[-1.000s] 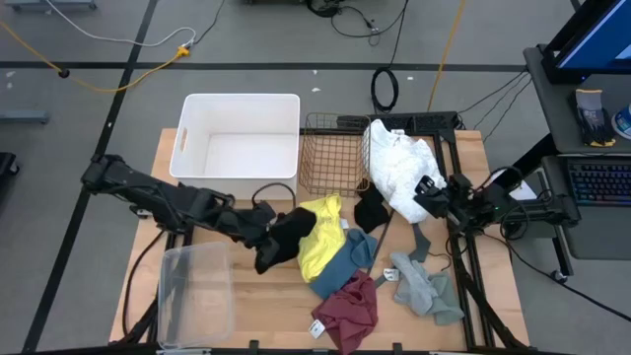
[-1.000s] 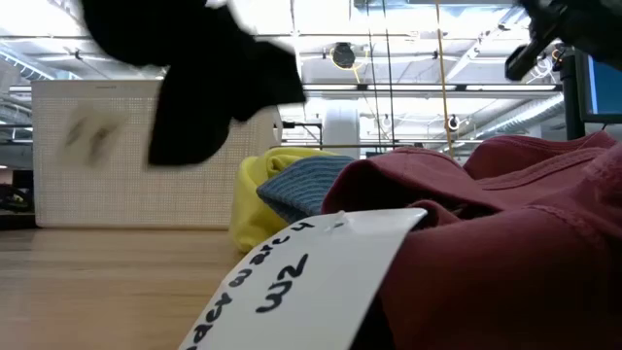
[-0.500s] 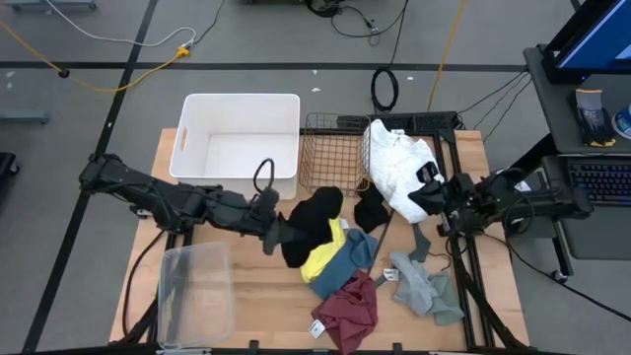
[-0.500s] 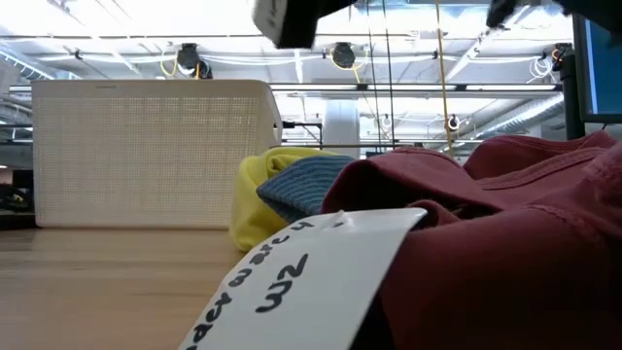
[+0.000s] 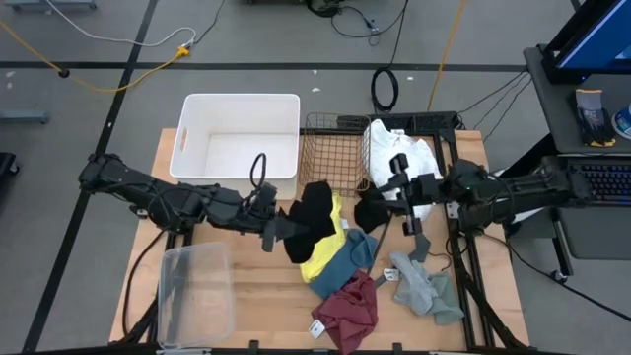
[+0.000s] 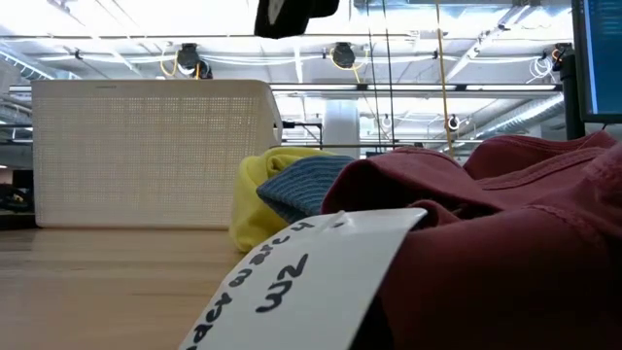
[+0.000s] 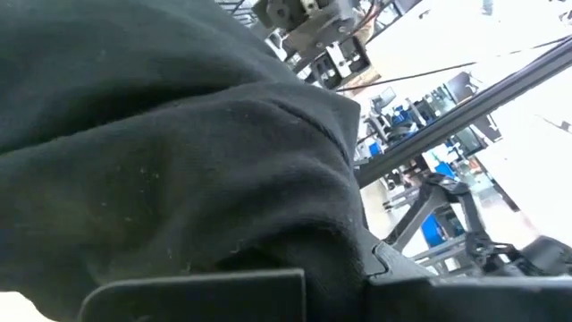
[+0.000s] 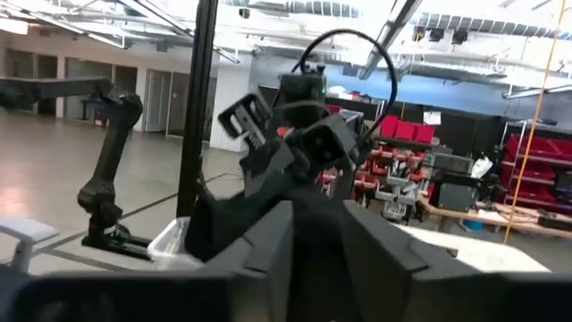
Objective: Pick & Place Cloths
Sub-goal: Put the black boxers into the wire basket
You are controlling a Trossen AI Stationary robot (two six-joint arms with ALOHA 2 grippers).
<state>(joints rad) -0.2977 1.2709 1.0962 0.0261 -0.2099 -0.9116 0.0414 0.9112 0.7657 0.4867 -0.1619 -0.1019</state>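
My left gripper (image 5: pixel 282 228) reaches in from the table's left and is shut on a black cloth (image 5: pixel 314 209), which also shows at the top of the low view (image 6: pixel 292 14). My right gripper (image 5: pixel 394 193) is open and points toward the left arm, just beside a second black cloth (image 5: pixel 370 211), touching nothing. A white cloth (image 5: pixel 392 146) lies draped at the far right. Yellow (image 5: pixel 319 252), blue-teal (image 5: pixel 355 252), maroon (image 5: pixel 347 308) and grey-green (image 5: pixel 424 286) cloths lie heaped on the table. My left gripper holds the black cloth by its left end (image 5: pixel 292 225), coming level from the table's left. The cloth bunches out past the fingers and hangs lifted clear above the yellow cloth. In the left wrist view the fingers show along the bottom edge, with the cloth (image 7: pixel 179 161) going in between them.
A white bin (image 5: pixel 197 118) and a wire basket (image 5: pixel 333 148) stand at the far edge. A clear plastic tub (image 5: pixel 194 291) sits near left. A white label card (image 6: pixel 282 282) lies on the maroon cloth close to the low camera. Bare wood shows near the tub.
My left gripper has risen and moved toward the table's right, carrying the black cloth up and over the yellow cloth; the black cloth has left the low view except for its bottom edge. My right gripper has moved from the white cloth toward the table's left, nearer the left gripper.
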